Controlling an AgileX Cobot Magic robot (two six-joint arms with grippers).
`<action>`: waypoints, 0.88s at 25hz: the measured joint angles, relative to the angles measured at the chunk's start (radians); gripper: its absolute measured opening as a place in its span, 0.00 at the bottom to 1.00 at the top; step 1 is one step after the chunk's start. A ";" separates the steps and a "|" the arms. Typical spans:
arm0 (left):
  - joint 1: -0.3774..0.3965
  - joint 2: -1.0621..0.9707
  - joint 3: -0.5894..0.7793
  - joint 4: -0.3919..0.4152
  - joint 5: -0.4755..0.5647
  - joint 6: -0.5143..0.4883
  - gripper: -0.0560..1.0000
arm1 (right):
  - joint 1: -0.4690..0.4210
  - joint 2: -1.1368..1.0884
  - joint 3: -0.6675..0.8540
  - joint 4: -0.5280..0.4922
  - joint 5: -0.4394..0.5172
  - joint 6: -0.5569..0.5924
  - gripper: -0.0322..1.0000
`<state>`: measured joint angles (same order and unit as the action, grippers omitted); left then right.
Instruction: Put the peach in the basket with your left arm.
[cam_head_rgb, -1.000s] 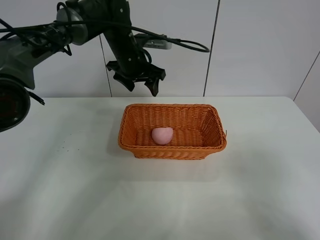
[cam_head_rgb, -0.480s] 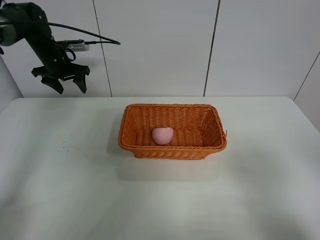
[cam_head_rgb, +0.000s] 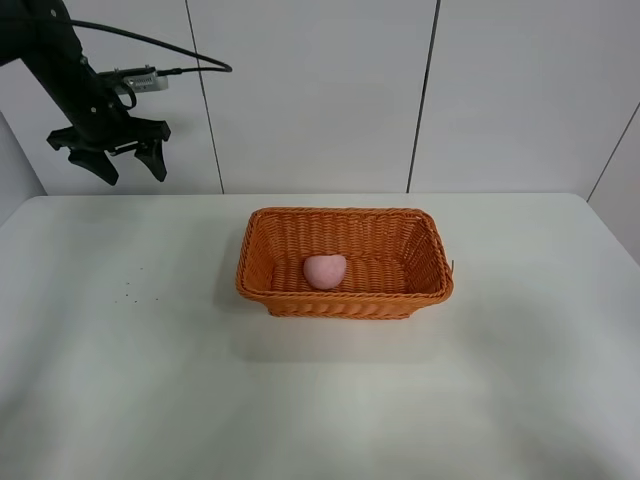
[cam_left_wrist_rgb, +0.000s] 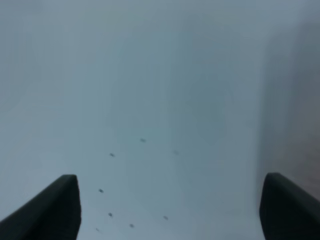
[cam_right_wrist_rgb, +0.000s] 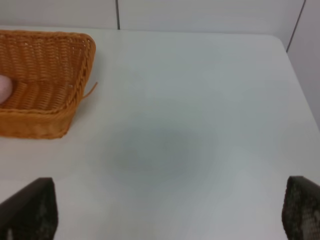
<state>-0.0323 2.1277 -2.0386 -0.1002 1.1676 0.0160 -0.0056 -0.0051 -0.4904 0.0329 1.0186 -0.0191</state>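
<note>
The peach (cam_head_rgb: 325, 270) sits inside the basket (cam_head_rgb: 345, 215), on its floor a little left of centre. My left arm (cam_head_rgb: 72, 85) hangs high and well off to the basket's left, and my left jaws are spread wide with nothing in them, over bare tabletop (cam_head_rgb: 150, 350) dotted with dark specks (cam_left_wrist_rgb: 111, 155). My right jaws are spread wide and empty too, off the basket's right end.

A white table (cam_head_rgb: 320, 400) with small dark specks (cam_head_rgb: 127, 284) near its left side, pale wall panels (cam_head_rgb: 310, 90) behind
</note>
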 joint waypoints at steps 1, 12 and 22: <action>-0.009 -0.032 0.021 0.000 0.000 0.000 0.77 | 0.000 0.000 0.000 0.000 0.000 0.000 0.70; -0.024 -0.582 0.623 -0.002 0.000 0.003 0.77 | 0.000 0.000 0.000 0.000 0.000 0.000 0.70; -0.024 -1.302 1.238 0.079 -0.001 0.006 0.77 | 0.000 0.000 0.000 0.000 0.000 0.000 0.70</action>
<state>-0.0563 0.8252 -0.8010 -0.0207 1.1671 0.0216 -0.0056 -0.0051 -0.4904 0.0329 1.0186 -0.0191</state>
